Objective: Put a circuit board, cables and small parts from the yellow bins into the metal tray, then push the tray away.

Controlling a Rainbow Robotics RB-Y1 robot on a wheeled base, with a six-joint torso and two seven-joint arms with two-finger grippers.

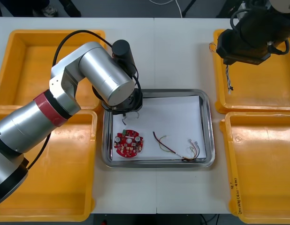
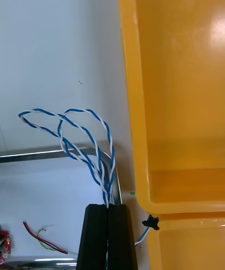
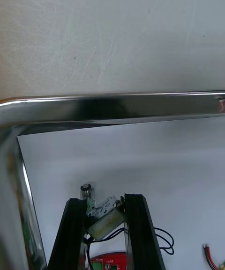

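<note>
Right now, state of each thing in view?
left gripper: jaws shut on small metal part, over far left corner of metal tray
right gripper: jaws shut on blue and white cable, over far right yellow bin
small metal part: gripped
blue and white cable: dangling from the jaws
circuit board: flat in tray
red and yellow cable: loose in tray
metal tray: white inside, not yet pushed

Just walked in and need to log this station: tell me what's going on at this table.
Both arms are carrying things for the metal tray. The left gripper hangs over the tray's far left corner, jaws shut on a small metal part with thin black wires. The right gripper is by the far right yellow bin, jaws shut on a twisted blue and white cable. A red circuit board and a red and yellow cable lie in the tray.
</note>
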